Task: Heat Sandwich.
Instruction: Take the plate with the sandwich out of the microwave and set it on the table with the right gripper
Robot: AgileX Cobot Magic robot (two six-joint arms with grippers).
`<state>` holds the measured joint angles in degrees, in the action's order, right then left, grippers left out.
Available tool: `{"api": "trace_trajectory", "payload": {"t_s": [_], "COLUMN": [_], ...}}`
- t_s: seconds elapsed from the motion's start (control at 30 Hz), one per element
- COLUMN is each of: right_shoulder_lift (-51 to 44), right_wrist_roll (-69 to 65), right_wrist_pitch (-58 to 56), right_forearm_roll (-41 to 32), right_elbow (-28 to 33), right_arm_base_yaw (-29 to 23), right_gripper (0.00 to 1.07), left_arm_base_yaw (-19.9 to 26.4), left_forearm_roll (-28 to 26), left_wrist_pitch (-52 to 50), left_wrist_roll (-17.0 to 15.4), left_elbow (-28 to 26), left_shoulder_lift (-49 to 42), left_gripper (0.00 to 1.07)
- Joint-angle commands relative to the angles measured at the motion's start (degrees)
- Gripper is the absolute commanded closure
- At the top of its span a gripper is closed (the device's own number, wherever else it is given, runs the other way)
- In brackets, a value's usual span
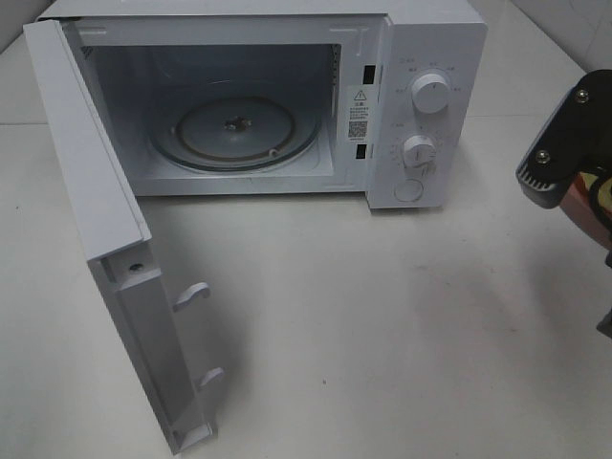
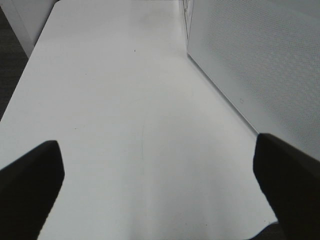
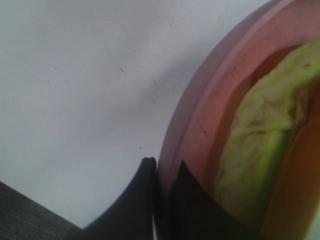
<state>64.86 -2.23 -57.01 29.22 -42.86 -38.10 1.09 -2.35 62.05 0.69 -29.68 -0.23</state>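
Observation:
In the right wrist view the sandwich (image 3: 260,145) lies on a round pink plate (image 3: 200,125), showing pale bread with a greenish layer. My right gripper (image 3: 164,169) is shut on the plate's rim, one finger on each side of it. In the high view only the right arm's black housing (image 1: 562,153) and a sliver of the plate (image 1: 591,206) show at the right edge, right of the microwave (image 1: 421,57). My left gripper (image 2: 160,185) is open over bare table, nothing between its fingers (image 2: 30,185). The left gripper is outside the high view.
The white microwave stands at the back with its door (image 1: 105,239) swung fully open toward the front left. Its glass turntable (image 1: 234,129) is bare. Two dials (image 1: 430,93) sit on its right panel. A white dotted panel (image 2: 260,65) runs beside the left gripper.

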Motion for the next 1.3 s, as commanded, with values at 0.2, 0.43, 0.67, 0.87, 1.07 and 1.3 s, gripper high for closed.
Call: {"api": "trace_trajectory", "payload": {"t_s": [0.2, 0.43, 0.67, 0.87, 1.07, 1.3], "right_shoulder_lift": [4.8, 10.1, 13.2, 17.1, 20.9, 26.2], "right_wrist_roll": [-6.8, -12.1, -17.0, -22.3, -25.7, -29.5], "right_wrist_pitch": [1.1, 4.4, 6.7, 9.2, 12.8, 17.0], "right_forearm_roll": [3.3, 4.0, 6.0, 8.3, 9.6, 11.9], "right_elbow": [-0.1, -0.9, -0.9, -0.9, -0.9, -0.9], "right_arm_base_yaw": [0.8, 6.9, 11.9, 17.2, 20.5, 22.6], "right_gripper": [1.07, 1.07, 1.07, 1.07, 1.07, 1.07], "left_arm_base_yaw": [0.1, 0.1, 0.1, 0.1, 0.1, 0.1], "left_forearm_roll": [0.0, 0.0, 0.0, 0.0, 0.0, 0.0], "left_wrist_pitch": [-0.7, -0.7, -0.7, -0.7, -0.7, -0.7], "left_wrist_roll": [0.0, 0.0, 0.0, 0.0, 0.0, 0.0], "left_elbow": [0.1, 0.1, 0.1, 0.1, 0.1, 0.1], "left_shoulder_lift": [-0.9, -0.9, -0.9, -0.9, -0.9, -0.9], "left_gripper": [0.09, 0.09, 0.09, 0.09, 0.09, 0.09]}}
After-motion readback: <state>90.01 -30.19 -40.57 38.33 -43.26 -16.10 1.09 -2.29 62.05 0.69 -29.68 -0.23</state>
